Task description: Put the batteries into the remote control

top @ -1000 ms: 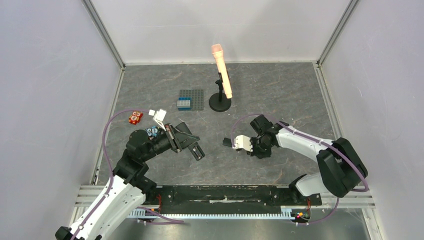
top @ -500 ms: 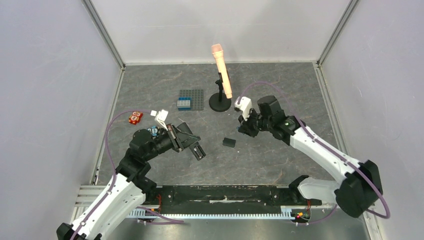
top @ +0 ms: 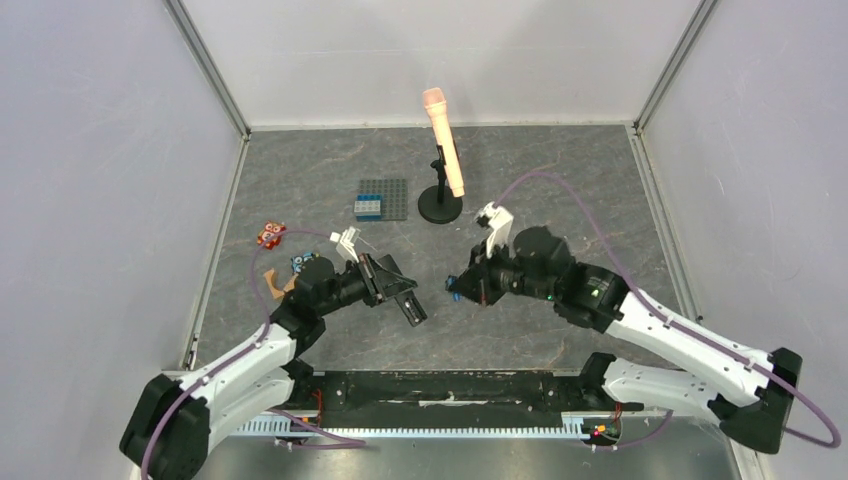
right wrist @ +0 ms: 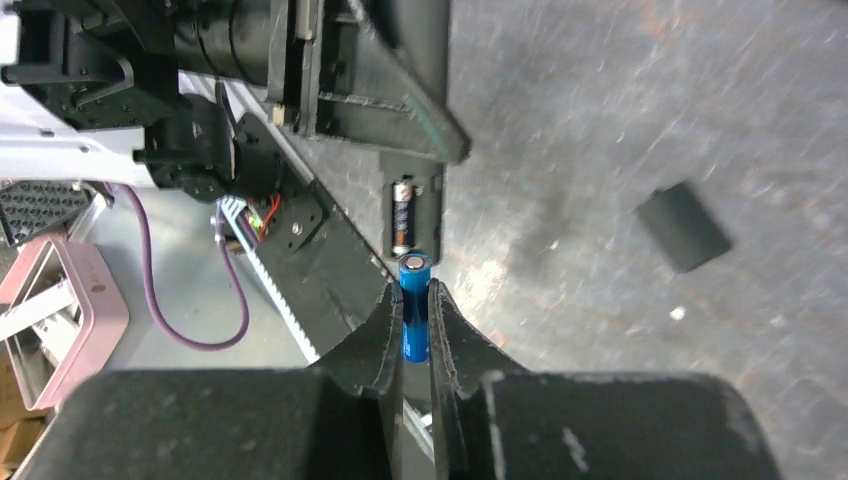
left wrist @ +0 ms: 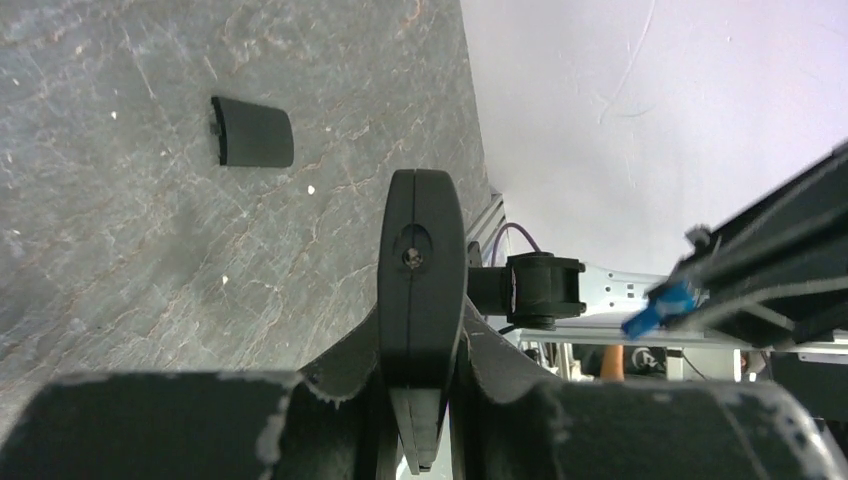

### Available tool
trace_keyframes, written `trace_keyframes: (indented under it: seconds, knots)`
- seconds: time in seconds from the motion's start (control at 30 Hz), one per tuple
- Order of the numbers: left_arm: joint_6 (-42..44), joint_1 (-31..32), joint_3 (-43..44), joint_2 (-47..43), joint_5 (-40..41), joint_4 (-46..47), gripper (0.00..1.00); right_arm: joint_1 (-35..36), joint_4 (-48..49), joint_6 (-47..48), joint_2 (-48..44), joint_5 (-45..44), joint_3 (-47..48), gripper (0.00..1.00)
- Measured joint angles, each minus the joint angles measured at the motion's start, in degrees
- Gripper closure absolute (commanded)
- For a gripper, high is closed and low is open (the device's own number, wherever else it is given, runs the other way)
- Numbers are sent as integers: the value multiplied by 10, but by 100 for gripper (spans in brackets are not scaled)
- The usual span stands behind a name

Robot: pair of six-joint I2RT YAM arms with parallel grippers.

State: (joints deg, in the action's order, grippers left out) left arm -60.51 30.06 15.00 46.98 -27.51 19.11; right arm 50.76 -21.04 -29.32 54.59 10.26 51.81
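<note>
My left gripper [top: 392, 287] is shut on the remote control [top: 408, 300], a slim black bar held above the table and seen end-on in the left wrist view [left wrist: 421, 260]. Its battery compartment is uncovered, with one dark battery [right wrist: 401, 214] lying inside. My right gripper [right wrist: 416, 300] is shut on a blue battery [right wrist: 415, 322], whose pale tip points at the near end of the remote control [right wrist: 425, 195], a short gap away. In the top view the right gripper [top: 463, 287] sits just right of the remote. The small black back cover [right wrist: 683, 226] lies flat on the table.
A peach microphone [top: 443, 142] on a black stand [top: 440, 210] rises at the back middle. Left of it lies a grey studded plate [top: 390, 195] carrying a blue brick [top: 368, 208]. A small red-orange piece [top: 270, 234] lies at the left. Walls enclose the table.
My right gripper rose toward the microphone stand, then swung forward and left to the remote's end with the battery. My left arm carried the remote slightly right.
</note>
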Motion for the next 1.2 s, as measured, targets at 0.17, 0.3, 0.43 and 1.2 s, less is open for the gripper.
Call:
trace_keyframes:
  seconds: [0.17, 0.3, 0.43, 1.2]
  knots:
    - [-41, 27, -28, 73, 6, 99, 98, 116, -55, -71, 56, -94, 12, 100]
    - [-60, 41, -30, 108, 9, 155, 98, 182, -110, -97, 131, -170, 56, 100]
    - [-72, 43, -30, 110, 15, 184, 98, 206, -138, -107, 175, -220, 95, 100]
    - [-92, 44, -70, 68, 19, 202, 98, 226, -174, -103, 280, -282, 170, 96]
